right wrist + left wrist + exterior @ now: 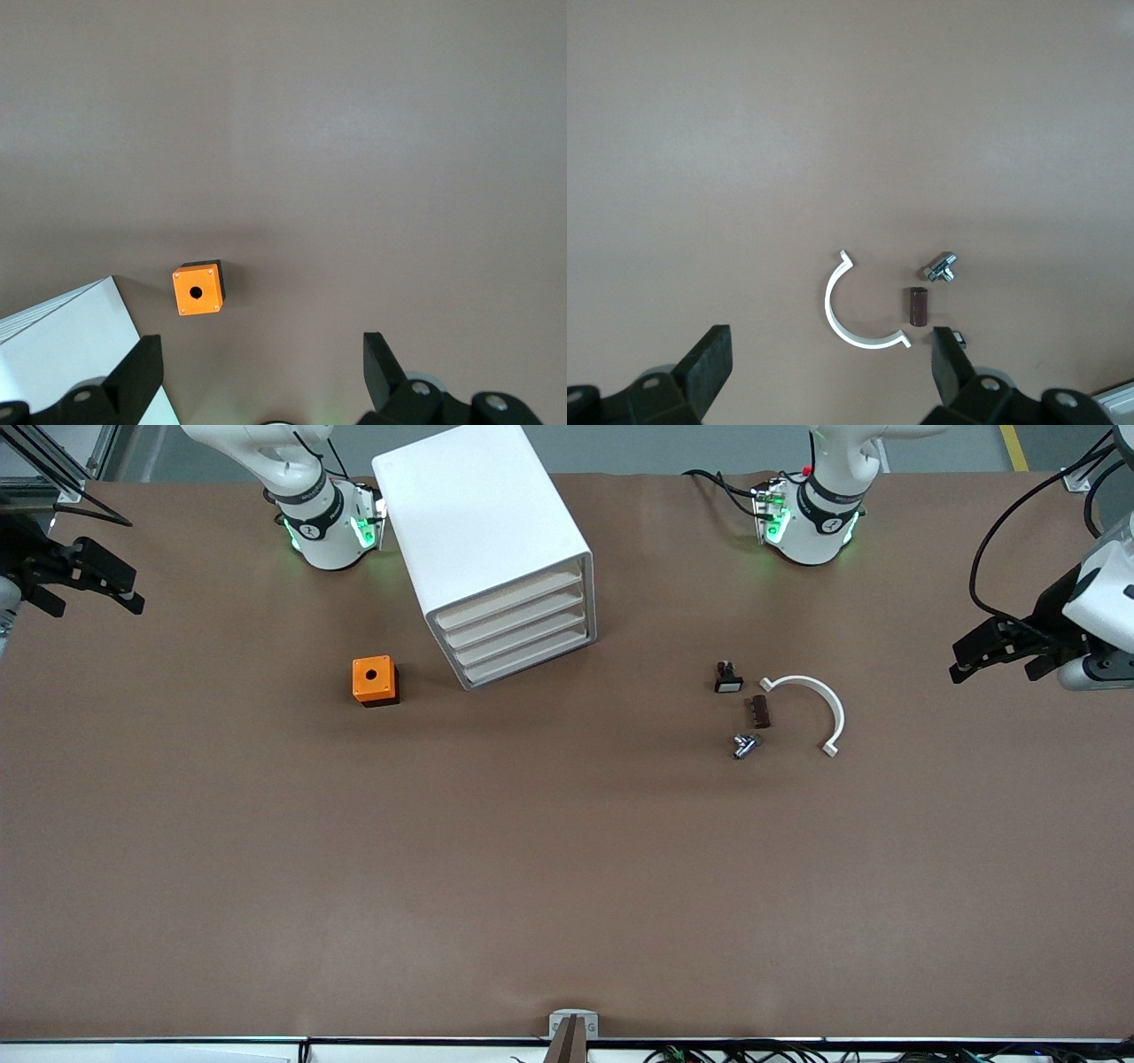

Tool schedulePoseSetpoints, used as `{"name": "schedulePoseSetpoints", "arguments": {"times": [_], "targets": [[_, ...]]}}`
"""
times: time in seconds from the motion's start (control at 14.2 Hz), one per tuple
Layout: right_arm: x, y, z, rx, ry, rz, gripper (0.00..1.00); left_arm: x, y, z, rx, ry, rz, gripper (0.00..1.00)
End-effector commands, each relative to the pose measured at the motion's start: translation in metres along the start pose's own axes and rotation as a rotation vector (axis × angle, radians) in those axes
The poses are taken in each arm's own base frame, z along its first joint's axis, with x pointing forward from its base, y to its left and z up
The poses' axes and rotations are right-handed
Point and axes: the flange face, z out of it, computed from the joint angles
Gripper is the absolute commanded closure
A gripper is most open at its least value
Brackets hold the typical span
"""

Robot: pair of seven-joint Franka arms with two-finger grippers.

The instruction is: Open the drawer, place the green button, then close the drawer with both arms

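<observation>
The white cabinet (496, 549) stands between the two arm bases, and every drawer (518, 642) in it is shut. Toward the left arm's end lies a tiny shiny piece with a dark body (746, 746) (941, 267), which I take for the button; no green cap shows. My left gripper (1001, 666) (833, 363) hangs open and empty over the table's left arm end. My right gripper (96, 605) (263, 367) hangs open and empty over the right arm's end.
An orange box with a hole (375, 680) (197, 288) sits beside the cabinet toward the right arm's end. Around the shiny piece lie a black piece with a white face (728, 678), a brown block (760, 710) (920, 306) and a white half ring (813, 701) (846, 319).
</observation>
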Motion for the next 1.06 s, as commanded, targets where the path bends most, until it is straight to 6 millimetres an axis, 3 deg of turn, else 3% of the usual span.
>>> {"name": "schedulePoseSetpoints", "arguments": {"times": [0.0, 0.21, 0.99], "targets": [[0.002, -0.003, -0.006, 0.007, 0.017, -0.001, 0.00, 0.001, 0.003, -0.020, 0.020, -0.004, 0.021, 0.01], [0.002, -0.003, -0.006, 0.007, 0.017, -0.001, 0.00, 0.012, 0.005, -0.026, 0.021, -0.021, 0.017, 0.01], [0.003, -0.003, -0.005, 0.006, 0.023, -0.001, 0.00, 0.009, 0.005, -0.019, 0.024, -0.065, 0.013, 0.01]]}}
